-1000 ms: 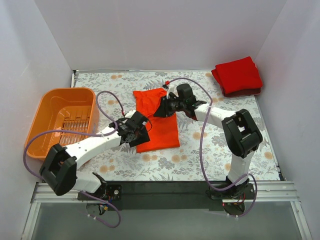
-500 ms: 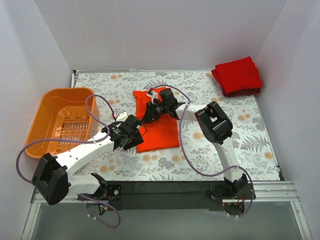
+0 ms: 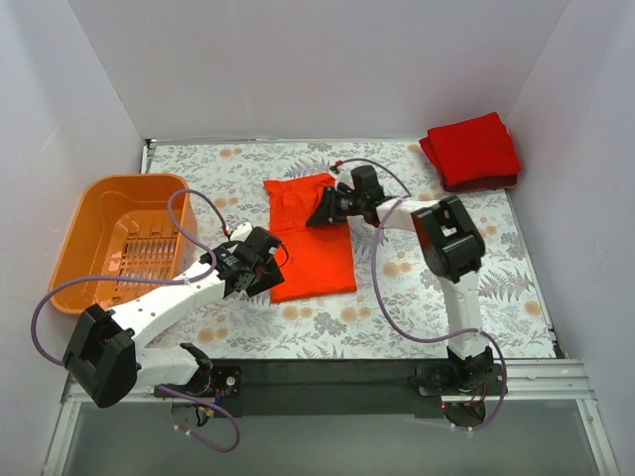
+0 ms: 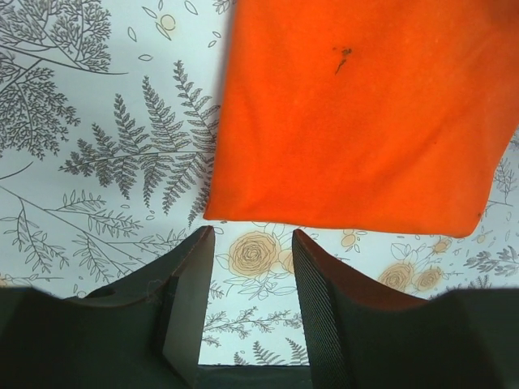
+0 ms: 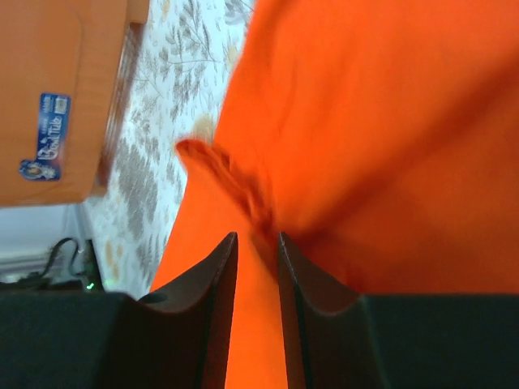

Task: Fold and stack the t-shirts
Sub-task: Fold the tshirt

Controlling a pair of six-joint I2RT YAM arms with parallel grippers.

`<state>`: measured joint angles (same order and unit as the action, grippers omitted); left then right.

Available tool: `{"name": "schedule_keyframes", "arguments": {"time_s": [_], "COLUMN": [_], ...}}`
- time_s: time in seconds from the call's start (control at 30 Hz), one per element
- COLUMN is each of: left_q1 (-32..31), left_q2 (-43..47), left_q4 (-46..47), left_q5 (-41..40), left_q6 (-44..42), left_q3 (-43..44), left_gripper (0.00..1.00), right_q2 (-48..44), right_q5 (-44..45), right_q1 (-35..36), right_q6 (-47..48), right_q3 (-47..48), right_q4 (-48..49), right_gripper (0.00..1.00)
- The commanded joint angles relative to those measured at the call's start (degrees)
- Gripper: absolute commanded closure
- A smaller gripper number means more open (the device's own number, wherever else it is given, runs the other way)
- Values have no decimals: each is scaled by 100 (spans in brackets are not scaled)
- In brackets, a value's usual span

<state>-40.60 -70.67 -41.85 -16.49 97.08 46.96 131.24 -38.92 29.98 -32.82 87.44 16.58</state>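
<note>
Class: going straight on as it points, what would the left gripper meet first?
Probably the near hem of the orange-red t-shirt, just beyond the left gripper; if angled down, the floral tablecloth comes first. Depth is unclear.

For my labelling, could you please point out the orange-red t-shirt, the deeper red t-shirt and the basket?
orange-red t-shirt (image 3: 317, 263): top view, lower middle.
deeper red t-shirt (image 3: 474, 149): top view, centre.
basket (image 3: 73, 248): top view, left wall.

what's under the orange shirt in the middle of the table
Only the flowered table shows around the orange shirt. Whatever lies beneath the shirt, and the patch of table there, is covered by the cloth.
</note>
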Motion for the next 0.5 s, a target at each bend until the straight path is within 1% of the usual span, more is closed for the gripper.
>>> {"name": "schedule_keyframes", "arguments": {"time_s": [0.0, 0.03, 0.07, 0.1, 0.17, 0.2, 0.27, 0.33, 0.37, 0.4, 0.47], "left_q1": [122, 183, 210, 228, 324, 368, 509, 684, 746, 807, 974], "left_q2": [186, 160, 142, 98, -68, -148, -384, -543, -596, -753, -886], "left_q4": [457, 545, 685, 756, 932, 959, 1072, 1161, 1196, 1205, 1100], "left_q5": [365, 470, 689, 804, 1146, 1244, 1507, 1640, 1649, 1928, 2027], "left_q6": [-145, -197, -241, -285, -391, -417, -453, -453, -453, -444, -400], "left_q3": [-143, -161, -161, -161, -152, -161, -222, -310, -345, -424, -477], "left_gripper": [59, 63, 65, 67, 71, 73, 76, 76, 77, 77, 78], "right_q2": [-1379, -1913, -2179, -2634, -2962, -3147, -3245, -3263, -3237, -3141, -2991], "right_q5": [-414, -467, -529, -599, -757, -1019, -1179, -1206, -1180, -1162, -1153], "right_q1": [-290, -369, -396, -405, -396, -396, -396, -414, -422, -440, -493], "right_q6": [-84, -84, -76, -84, -189, -277, -444, -401, -331, -313, -243], "right_q3": [-1340, -1674, -2052, -2647, -3231, -3720, -4084, -4488, -4612, -4691, -4850], "right_q4": [170, 188, 197, 205, 372, 486, 714, 750, 759, 768, 785], "right_gripper": [67, 67, 67, 67, 67, 67, 67, 67, 67, 67, 67]}}
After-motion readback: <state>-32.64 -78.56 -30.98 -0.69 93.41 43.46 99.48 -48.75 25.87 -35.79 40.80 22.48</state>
